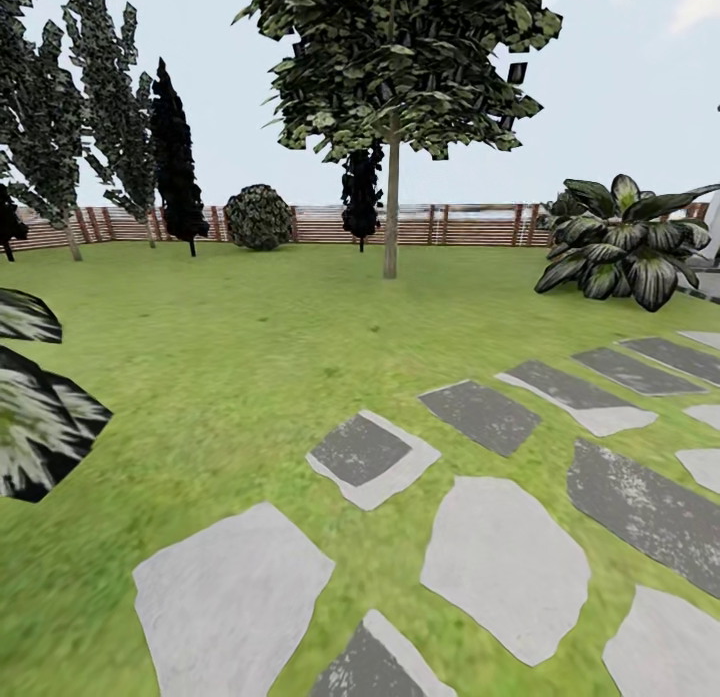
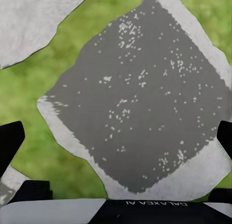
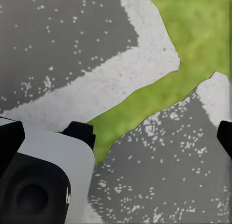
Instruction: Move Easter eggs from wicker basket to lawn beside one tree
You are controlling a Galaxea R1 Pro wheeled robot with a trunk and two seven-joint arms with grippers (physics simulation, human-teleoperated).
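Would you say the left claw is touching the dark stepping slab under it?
Apart. In the left wrist view, both fingertips sit at the frame's edges, wide open with nothing between them, and the dark slab lies well beyond them, on the lawn.

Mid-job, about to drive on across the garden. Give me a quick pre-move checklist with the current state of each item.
1. Bare-trunk tree in sight across the lawn: ok.
2. Wicker basket and eggs located: not ok, not seen in these views.
3. Left pincer open with nothing between its fingers, over a dark stepping slab: ok.
4. Right pincer open and empty, over slabs and a grass gap: ok.
5. Path toward the tree free of obstacles: ok; leafy plant stands off to the right.
6. Eggs near the tree: cannot tell.
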